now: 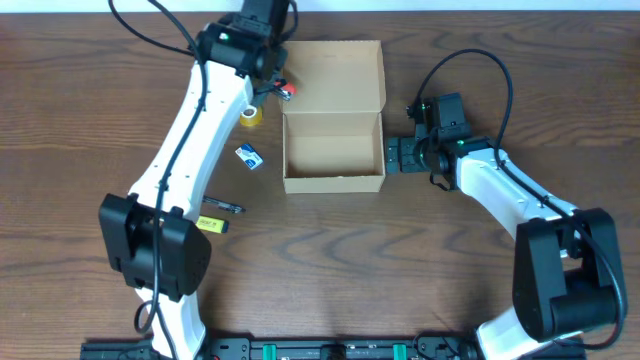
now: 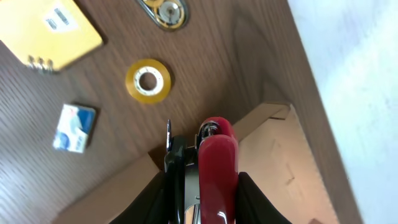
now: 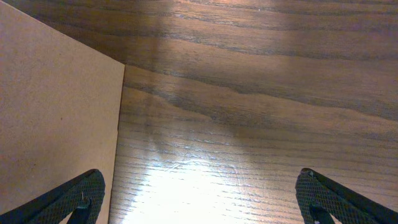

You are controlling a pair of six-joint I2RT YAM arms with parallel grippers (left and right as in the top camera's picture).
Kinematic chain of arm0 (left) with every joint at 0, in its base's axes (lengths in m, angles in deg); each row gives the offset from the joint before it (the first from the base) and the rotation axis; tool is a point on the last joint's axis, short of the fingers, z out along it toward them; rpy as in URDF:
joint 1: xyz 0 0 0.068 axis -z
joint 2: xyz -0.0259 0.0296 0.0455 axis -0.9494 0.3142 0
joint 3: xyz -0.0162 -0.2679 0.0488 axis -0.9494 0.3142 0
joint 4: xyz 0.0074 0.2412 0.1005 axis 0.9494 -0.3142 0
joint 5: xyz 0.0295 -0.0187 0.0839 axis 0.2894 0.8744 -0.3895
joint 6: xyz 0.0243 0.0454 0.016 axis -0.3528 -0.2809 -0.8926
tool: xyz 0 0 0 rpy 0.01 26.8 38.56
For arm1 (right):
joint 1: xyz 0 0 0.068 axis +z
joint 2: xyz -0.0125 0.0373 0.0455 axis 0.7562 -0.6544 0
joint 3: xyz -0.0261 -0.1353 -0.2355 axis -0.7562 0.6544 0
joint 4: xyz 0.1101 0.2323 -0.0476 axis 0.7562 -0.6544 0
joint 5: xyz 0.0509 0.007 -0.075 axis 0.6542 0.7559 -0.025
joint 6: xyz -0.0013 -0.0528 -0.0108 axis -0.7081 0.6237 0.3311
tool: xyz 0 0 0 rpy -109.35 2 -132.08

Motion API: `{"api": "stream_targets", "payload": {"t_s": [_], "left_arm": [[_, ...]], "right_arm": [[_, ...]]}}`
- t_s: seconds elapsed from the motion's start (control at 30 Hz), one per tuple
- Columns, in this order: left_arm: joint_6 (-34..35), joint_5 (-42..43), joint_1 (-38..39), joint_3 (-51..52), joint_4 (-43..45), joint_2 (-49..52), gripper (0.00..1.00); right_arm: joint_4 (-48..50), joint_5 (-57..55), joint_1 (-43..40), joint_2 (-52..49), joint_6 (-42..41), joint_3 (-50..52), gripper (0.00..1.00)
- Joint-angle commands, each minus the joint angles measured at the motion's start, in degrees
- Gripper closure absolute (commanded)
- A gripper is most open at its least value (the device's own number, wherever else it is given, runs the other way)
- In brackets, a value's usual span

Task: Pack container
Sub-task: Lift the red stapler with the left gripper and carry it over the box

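Note:
The container (image 1: 333, 150) is a tan cardboard box in the middle of the table, its flap lid (image 1: 335, 72) lying open at the back. My left gripper (image 1: 283, 90) hangs over the box's back left corner, shut on a red and black stapler (image 2: 217, 158) that sticks out between the fingers (image 2: 250, 193). Cardboard of the container (image 2: 280, 155) shows under the left gripper (image 2: 202, 190) in its wrist view. My right gripper (image 1: 396, 156) stands open beside the box's right wall (image 3: 56, 112), low over the wood, nothing between its jaws (image 3: 199, 193).
Left of the box lie a yellow tape roll (image 1: 250, 118), a small blue and white packet (image 1: 249, 156), a dark pen (image 1: 222, 206) and a small yellow item (image 1: 212, 224). The left wrist view also shows a yellow spiral notebook (image 2: 50, 31) and a round metal item (image 2: 166, 12).

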Motion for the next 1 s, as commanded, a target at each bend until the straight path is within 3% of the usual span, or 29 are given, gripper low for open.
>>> {"api": "stream_targets", "payload": {"t_s": [0.0, 0.23, 0.4, 0.8, 0.97], "left_arm": [[8.5, -2.6, 3.4, -1.1, 2.5, -0.2, 0.94], [25.0, -8.7, 12.5, -1.1, 4.3, -0.2, 0.94], [42.4, -14.2, 20.5, -1.1, -2.9, -0.2, 0.94], [42.1, -9.4, 18.4, -0.5, -14.1, -0.2, 0.94], [37.4, -9.4, 16.0, 1.4, -11.8, -0.2, 0.94]], "right_arm": [[-0.1, 0.0, -0.1, -0.5, 0.8, 0.1, 0.01], [-0.1, 0.0, -0.1, -0.5, 0.8, 0.1, 0.01], [-0.1, 0.0, -0.1, -0.5, 0.8, 0.1, 0.01], [-0.1, 0.0, -0.1, -0.5, 0.8, 0.1, 0.01], [-0.1, 0.0, -0.1, -0.5, 0.8, 0.1, 0.01]]}}
